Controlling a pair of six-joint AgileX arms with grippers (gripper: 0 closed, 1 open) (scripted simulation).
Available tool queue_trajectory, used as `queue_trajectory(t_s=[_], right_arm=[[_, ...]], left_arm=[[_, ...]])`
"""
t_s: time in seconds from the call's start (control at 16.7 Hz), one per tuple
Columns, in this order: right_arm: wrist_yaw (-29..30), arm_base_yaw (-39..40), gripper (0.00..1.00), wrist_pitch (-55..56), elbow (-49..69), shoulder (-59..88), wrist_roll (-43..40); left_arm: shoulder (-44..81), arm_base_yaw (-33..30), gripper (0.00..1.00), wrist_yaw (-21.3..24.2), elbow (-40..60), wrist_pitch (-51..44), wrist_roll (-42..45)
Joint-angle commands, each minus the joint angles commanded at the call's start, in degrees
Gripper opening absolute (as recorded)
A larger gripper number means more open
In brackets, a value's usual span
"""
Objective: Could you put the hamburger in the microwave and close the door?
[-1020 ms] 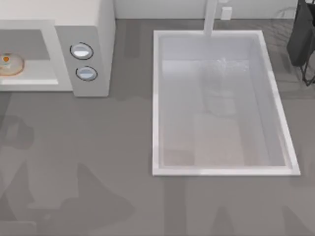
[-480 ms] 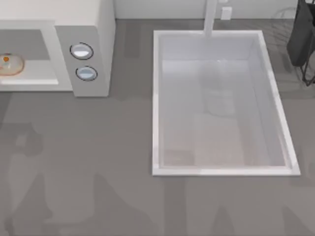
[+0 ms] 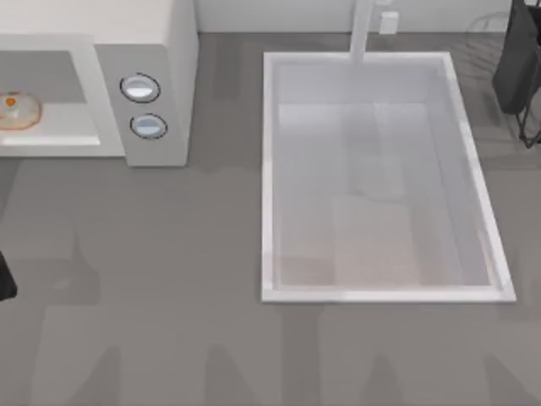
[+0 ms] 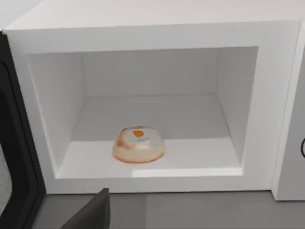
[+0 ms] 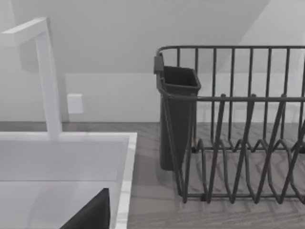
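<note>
One hamburger sits inside the microwave, door open.

Light was soft and even. Faint blurred shadows lay across the tabletop. The microwave cavity was brightly lit, without glare.

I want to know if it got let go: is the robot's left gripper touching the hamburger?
Apart. In the left wrist view the hamburger sits alone on the microwave floor, nothing touching it.
</note>
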Motion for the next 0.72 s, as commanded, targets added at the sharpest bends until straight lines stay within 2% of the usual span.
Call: queue_trajectory(t_s=[0.3, 0.66, 0.72], right_arm=[[0.0, 0.0, 1.00, 0.0, 0.0, 0.0, 0.0], [0.0, 0.0, 1.00, 0.0, 0.0, 0.0, 0.0], [0.0, 0.0, 1.00, 0.0, 0.0, 0.0, 0.0]], left_arm=[[-13.3, -6.1, 1.00, -6.1, -6.8, 0.0, -2.8], [-14.5, -6.8, 1.00, -6.8, -7.6, 0.0, -3.1], [-14.5, -6.8, 0.92, -6.8, -7.6, 0.0, -3.1]])
